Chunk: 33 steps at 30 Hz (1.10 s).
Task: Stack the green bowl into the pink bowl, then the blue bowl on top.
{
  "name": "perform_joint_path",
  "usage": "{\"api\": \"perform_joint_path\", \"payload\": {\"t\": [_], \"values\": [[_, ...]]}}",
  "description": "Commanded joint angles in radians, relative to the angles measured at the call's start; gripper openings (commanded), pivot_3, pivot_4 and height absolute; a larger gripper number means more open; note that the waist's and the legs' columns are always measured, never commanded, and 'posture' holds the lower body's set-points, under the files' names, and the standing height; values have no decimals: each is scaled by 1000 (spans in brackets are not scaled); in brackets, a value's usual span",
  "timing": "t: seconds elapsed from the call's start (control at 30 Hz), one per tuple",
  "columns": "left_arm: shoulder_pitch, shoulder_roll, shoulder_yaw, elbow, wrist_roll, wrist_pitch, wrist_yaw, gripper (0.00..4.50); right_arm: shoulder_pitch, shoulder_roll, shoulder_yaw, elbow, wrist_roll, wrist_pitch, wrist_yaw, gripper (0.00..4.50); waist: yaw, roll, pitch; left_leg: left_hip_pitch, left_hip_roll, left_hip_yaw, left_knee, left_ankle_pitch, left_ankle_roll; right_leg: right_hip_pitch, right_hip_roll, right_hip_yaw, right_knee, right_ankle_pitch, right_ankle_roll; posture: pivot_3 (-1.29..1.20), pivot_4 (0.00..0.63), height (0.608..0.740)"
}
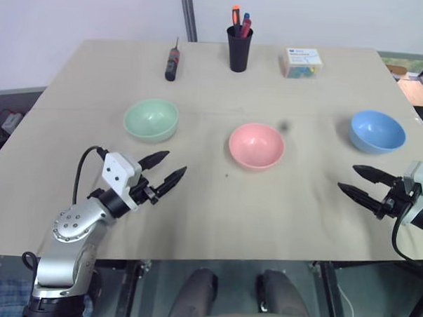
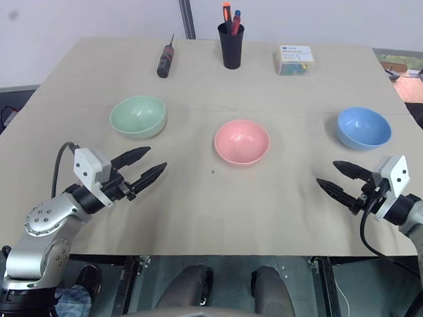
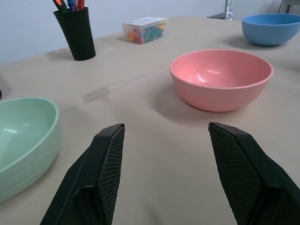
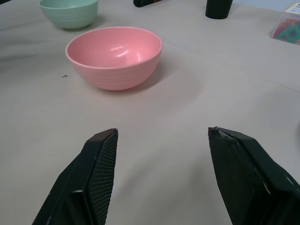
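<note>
Left claw (image 1: 167, 175): open, nothing between its fingers, held over the bench near the front edge, nearer than the pink bowl and to its left; fingers point toward the gap between the green bowl and the pink bowl.
Right claw (image 1: 356, 183): open, nothing held, over the bench near the front edge, nearer than the pink bowl and well to its right; fingers point inward toward the pink bowl.
Bench (image 1: 216, 215): beige top, carries all items listed.
Pink bowl (image 1: 255, 145): upright, empty, at the middle of the bench; taken as the landmark.
Green bowl (image 1: 151, 119): upright, empty, left of the pink bowl and slightly farther back, apart from it.
Blue bowl (image 1: 378, 131): upright, empty, right of the pink bowl and slightly farther back, well apart from it.
Screwdriver (image 1: 172, 62): lies flat, far behind the pink bowl, to its left.
Black cup (image 1: 239, 48): upright, far behind the pink bowl, holds pens.
Clear box (image 1: 300, 63): far behind the pink bowl, a little to its right; holds small coloured pieces.
</note>
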Motion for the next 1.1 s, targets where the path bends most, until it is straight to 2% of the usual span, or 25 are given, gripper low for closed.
{"api": "perform_joint_path", "payload": {"t": [0.03, 0.77, 1.0, 1.1], "values": [[-2, 3, 10, -22, -7, -25, -5, 3011, -18, -16, -29, -13, 11, -16, 2, 3223, 0, 0, 0, 0, 0, 0, 0, 0, 0, 0, 0, 0, 0, 0, 0, 0, 150, 740], [4, -15, 11, -22, -35, -27, -29, 3011, -25, -28, -25, 0, 11, -10, 17, 3223, 15, 0, 0, 0, 0, 0, -1, 0, 0, 0, 0, 0, -1, 0, 0, 0, 150, 740], [-7, -33, 48, -21, -132, -39, -66, 3011, -55, -34, 4, -6, -5, -7, 13, 3223, 14, 0, 0, 0, 0, 0, -1, 0, 0, 0, 0, 0, -1, 0, 0, 0, 150, 740], [-3, -34, 70, -15, -165, -36, -66, 3011, -118, -60, 51, -29, -30, 45, -17, 3223, 12, 0, 0, 0, 0, 0, -1, 0, 0, 0, 0, 0, -1, 0, 0, 0, 150, 740]]}}
